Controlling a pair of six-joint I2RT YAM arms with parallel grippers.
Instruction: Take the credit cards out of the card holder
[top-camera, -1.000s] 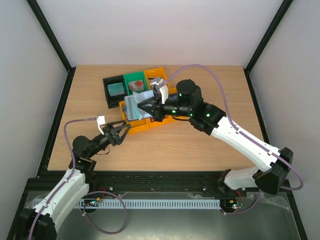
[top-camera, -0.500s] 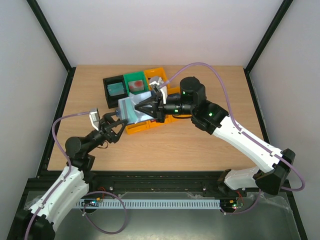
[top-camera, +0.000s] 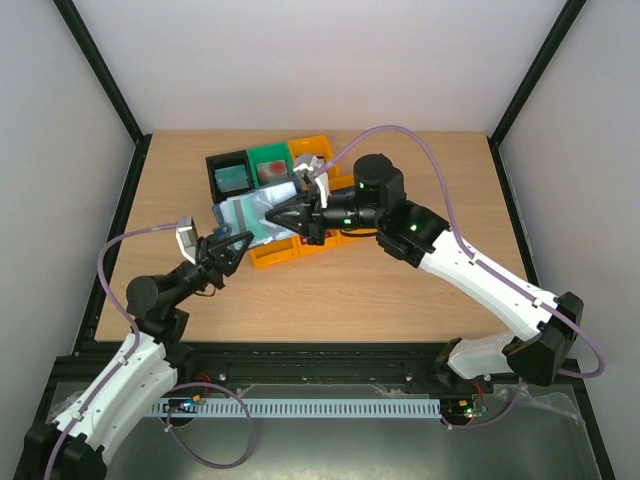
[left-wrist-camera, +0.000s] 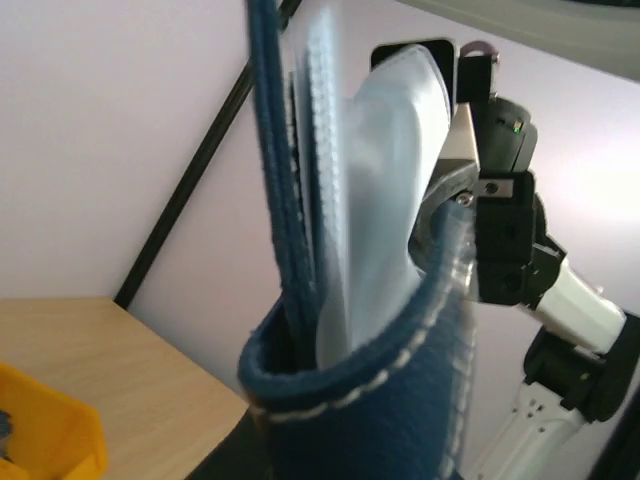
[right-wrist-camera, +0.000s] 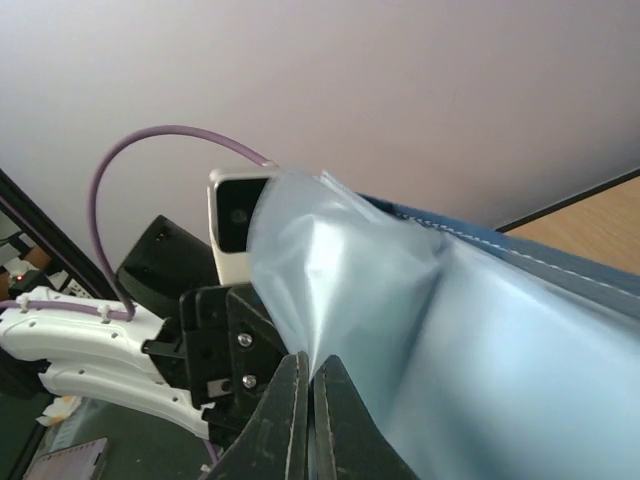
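The card holder (top-camera: 250, 212) hangs open in the air over the bins, dark navy outside and pale blue inside. My right gripper (top-camera: 283, 215) is shut on its pale inner lining (right-wrist-camera: 480, 330), and the fingertips (right-wrist-camera: 300, 385) pinch a fold of it. My left gripper (top-camera: 237, 243) has come up from the lower left, with its fingers closed on the holder's near corner. In the left wrist view the holder's stitched navy edge (left-wrist-camera: 370, 400) fills the jaw area and hides the jaws. A teal credit card (top-camera: 232, 178) lies in the black bin and a red one (top-camera: 271, 172) in the green bin.
Black bin (top-camera: 214, 190), green bin (top-camera: 268, 153) and orange bin (top-camera: 312, 147) stand in a row at the back centre. Another orange bin (top-camera: 272, 256) sits just below the held holder. Black frame posts edge the table.
The left gripper has risen to the card holder and closed from wide open onto its near corner. The right gripper has shifted the holder slightly left and stays shut.
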